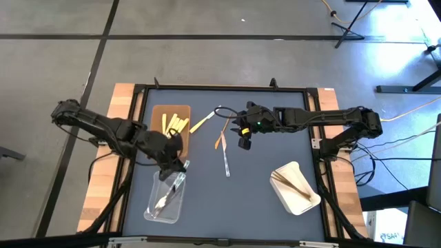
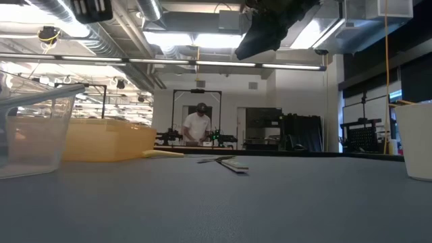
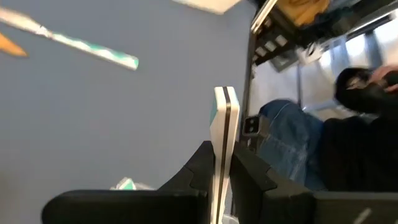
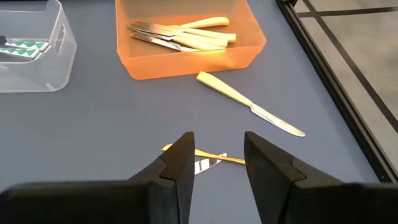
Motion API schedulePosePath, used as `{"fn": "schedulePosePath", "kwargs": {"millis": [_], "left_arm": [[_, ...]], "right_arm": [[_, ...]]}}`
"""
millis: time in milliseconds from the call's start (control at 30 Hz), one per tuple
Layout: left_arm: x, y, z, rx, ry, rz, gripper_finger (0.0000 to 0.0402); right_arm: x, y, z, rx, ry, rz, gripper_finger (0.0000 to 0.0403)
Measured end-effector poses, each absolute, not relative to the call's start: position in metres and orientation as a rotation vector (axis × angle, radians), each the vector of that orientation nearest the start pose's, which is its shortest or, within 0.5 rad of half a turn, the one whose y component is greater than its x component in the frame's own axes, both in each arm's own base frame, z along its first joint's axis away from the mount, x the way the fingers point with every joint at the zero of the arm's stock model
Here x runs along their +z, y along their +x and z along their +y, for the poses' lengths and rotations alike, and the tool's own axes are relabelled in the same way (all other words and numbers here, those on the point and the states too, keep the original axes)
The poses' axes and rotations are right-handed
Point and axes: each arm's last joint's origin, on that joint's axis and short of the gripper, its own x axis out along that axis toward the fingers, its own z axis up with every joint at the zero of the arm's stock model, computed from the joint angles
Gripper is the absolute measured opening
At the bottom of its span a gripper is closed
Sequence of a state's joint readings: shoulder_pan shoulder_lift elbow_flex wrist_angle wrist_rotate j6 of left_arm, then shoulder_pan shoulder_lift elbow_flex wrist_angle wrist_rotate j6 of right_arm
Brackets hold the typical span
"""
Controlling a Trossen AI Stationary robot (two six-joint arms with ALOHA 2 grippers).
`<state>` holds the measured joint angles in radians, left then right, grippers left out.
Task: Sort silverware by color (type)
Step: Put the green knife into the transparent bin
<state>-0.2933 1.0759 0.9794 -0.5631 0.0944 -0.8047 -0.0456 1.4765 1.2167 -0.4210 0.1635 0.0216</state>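
My left gripper (image 1: 173,167) hovers over the far end of the clear tray (image 1: 165,198), shut on a white-and-green utensil (image 3: 222,115). My right gripper (image 4: 219,155) is open, with its fingers slanting down. It hangs at the table's middle (image 1: 244,141), above a thin tan wooden utensil (image 4: 208,154) that lies crossed with a white-and-green utensil (image 4: 202,165). A loose pale yellow knife (image 4: 249,102) lies flat beside the brown tray (image 4: 134,62). Several yellow knives (image 4: 186,36) lie inside that tray. A long white-and-green utensil (image 1: 226,162) lies flat on the mat. My left gripper pinches the white-and-green utensil between its two fingers (image 3: 202,163), seen edge-on in the left wrist view. One end of the utensil (image 3: 222,99) juts out past the fingertips and touches nothing. Which part the fingers hold cannot be told.
The white tray (image 1: 298,187) with wooden utensils sits at the near right of the mat. The clear tray (image 4: 59,59) has white-and-green utensils in it. Bare mat lies between the trays. A seated person (image 3: 348,137) shows beyond the table edge, and another person (image 2: 198,125) stands far off.
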Motion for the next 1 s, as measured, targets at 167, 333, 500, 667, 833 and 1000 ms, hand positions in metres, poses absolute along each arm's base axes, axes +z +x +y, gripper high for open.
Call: {"fn": "schedulePosePath", "kwargs": {"millis": [167, 333, 500, 667, 833, 1000], "left_arm": [[0.298, 0.213, -0.084, -0.069, -0.706, 0.842, 0.0030], [0.271, 0.216, -0.099, -0.028, -0.742, 0.971, 0.0030], [0.249, 0.218, -0.111, 0.004, -0.750, 1.072, 0.0030], [0.239, 0.221, -0.116, 0.018, -0.729, 1.103, 0.0030], [0.234, 0.225, -0.117, 0.051, -0.711, 1.098, 0.0030], [0.228, 0.227, -0.119, 0.075, -0.692, 1.109, 0.0030]], "right_arm": [[0.301, 0.322, -0.019, -0.208, -0.020, 0.679, 0.0127], [0.301, 0.322, -0.019, -0.208, -0.020, 0.679, 0.0127], [0.301, 0.322, -0.019, -0.208, -0.020, 0.679, 0.0127], [0.301, 0.322, -0.019, -0.208, -0.020, 0.679, 0.0127], [0.301, 0.322, -0.019, -0.208, -0.020, 0.679, 0.0127], [0.301, 0.322, -0.019, -0.208, -0.020, 0.679, 0.0127]]}}
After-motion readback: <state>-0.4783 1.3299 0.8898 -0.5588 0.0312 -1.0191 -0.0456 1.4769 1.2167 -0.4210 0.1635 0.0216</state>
